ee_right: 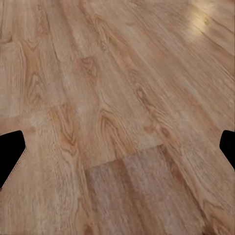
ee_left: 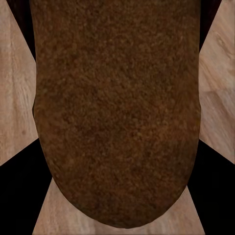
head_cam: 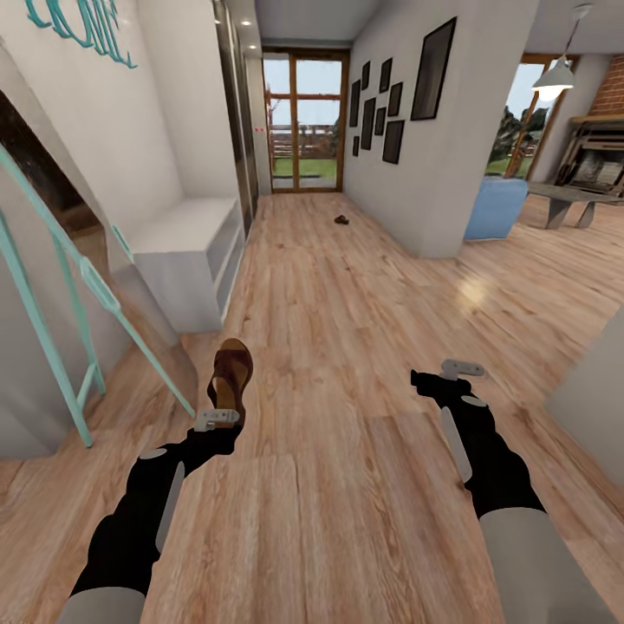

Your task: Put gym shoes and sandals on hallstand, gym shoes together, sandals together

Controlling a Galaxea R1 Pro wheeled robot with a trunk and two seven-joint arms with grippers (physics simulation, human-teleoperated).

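- Holding one brown sandal (head_cam: 232, 378) in my left gripper (head_cam: 218, 422), I see it in the head view sticking up and away from the gripper, above the corridor floor (head_cam: 347, 295), footbed facing the camera.
- On my left wrist view the same sandal (ee_left: 117, 112) shows as a broad brown textured sole, with the dark fingers (ee_left: 19, 191) pressed against its two sides, so the left pincer is clamped on it.
- My right gripper (head_cam: 431, 380) hangs over bare planks well to the right of the sandal; on the right wrist view its two fingertips (ee_right: 10, 156) sit at opposite edges with only wood floor (ee_right: 117, 117) between them, so that pincer is spread wide and carries nothing.
- Ahead on my left stands the pale grey hallstand (head_cam: 186, 251) against the wall, its low bench top bare where I can see it; it is near the held sandal but apart from it.
- Far down the corridor, a small dark brown thing (head_cam: 341, 220) lies on the floor before the glass door (head_cam: 303, 121); it is too small for me to identify.
- Just beside my left arm the legs of a teal stand slant down to the floor.
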